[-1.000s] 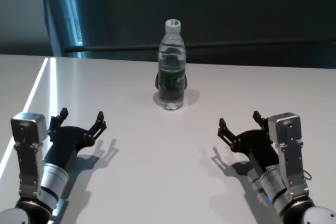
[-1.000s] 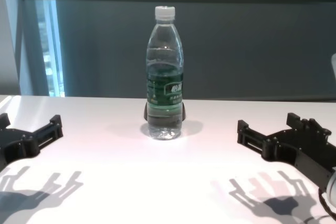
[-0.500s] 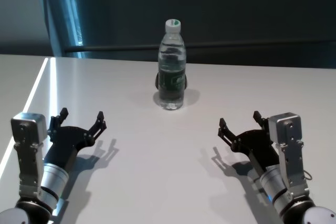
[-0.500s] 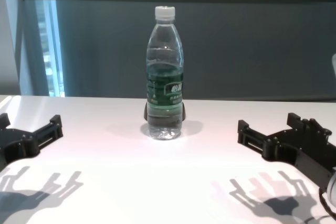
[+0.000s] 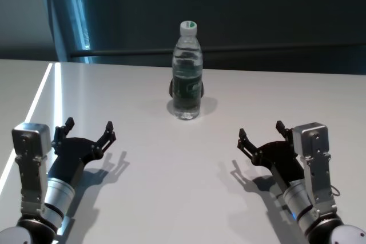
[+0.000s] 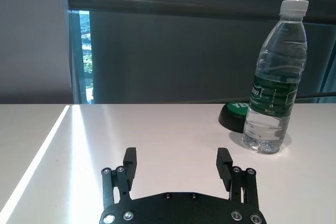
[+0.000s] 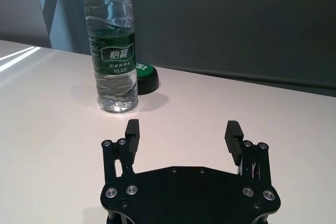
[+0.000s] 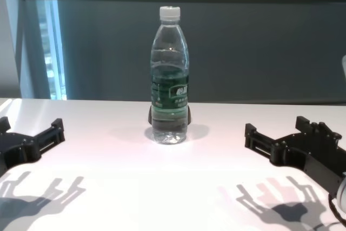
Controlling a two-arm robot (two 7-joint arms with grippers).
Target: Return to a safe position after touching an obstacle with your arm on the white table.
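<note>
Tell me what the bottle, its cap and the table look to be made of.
Bottle: clear plastic, thin-walled by its look; you see through it, with ribs and glints on the wall, and a glossy dark green label band.
Cap: white, opaque, probably hard plastic.
Table: smooth glossy white top, likely laminate or painted board; it shows streaks of window light and the open grippers' soft shadows.

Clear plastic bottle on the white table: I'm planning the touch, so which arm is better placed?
Neither clearly: the clear plastic bottle stands centred, the open left gripper and open right gripper about equally far away.
</note>
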